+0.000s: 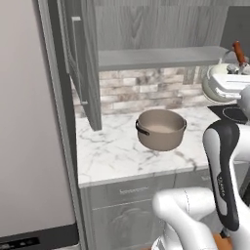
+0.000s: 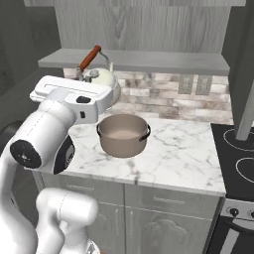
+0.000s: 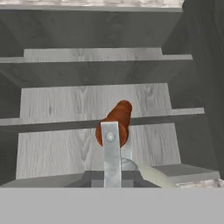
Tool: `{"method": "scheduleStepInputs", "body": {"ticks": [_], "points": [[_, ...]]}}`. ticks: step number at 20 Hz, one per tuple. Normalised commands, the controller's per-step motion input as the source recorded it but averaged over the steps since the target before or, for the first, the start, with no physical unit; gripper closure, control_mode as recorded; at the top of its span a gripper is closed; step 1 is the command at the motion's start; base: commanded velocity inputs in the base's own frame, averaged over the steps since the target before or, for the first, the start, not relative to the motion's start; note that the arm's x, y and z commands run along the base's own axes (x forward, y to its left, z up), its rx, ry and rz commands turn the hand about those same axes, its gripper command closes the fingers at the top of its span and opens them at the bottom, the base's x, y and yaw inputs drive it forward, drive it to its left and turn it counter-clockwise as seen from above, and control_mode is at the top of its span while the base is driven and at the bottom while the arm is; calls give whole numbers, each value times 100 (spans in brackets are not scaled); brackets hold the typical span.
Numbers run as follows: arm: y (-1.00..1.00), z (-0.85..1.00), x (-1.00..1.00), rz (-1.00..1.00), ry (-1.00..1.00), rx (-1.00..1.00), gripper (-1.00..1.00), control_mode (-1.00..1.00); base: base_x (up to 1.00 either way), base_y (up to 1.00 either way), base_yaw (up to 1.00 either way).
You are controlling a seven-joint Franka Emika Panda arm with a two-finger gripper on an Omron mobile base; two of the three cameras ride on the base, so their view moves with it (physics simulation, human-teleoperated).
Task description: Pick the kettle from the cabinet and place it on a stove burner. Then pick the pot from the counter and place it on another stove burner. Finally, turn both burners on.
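The small cream-white kettle hangs in the air in front of the cabinet shelf, above the left part of the counter. In the left base view the kettle shows at the right edge, its reddish-brown handle bar on top. My gripper is shut on the kettle's arched handle, with the bar close in front of the hand camera. The taupe pot stands upright on the marble. At the right lies the black stove with white-ringed burners.
The open dark grey cabinet door juts out over the counter's left end. A tall grey fridge side stands left of it. A brick backsplash with outlets runs behind the counter. Another door edge hangs above the stove.
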Motion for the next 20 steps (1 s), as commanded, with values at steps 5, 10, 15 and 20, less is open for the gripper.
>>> {"method": "scheduleStepInputs", "body": {"ticks": [5, 10, 15, 20], "points": [[0, 0, 0, 0, 0, 0, 100, 100, -50, 0, -2], [0, 0, 0, 0, 0, 0, 100, 100, -47, 0, -2], [0, 0, 0, 0, 0, 0, 100, 100, -49, 0, -2], [0, 0, 0, 0, 0, 0, 100, 100, -50, 0, -3]]}}
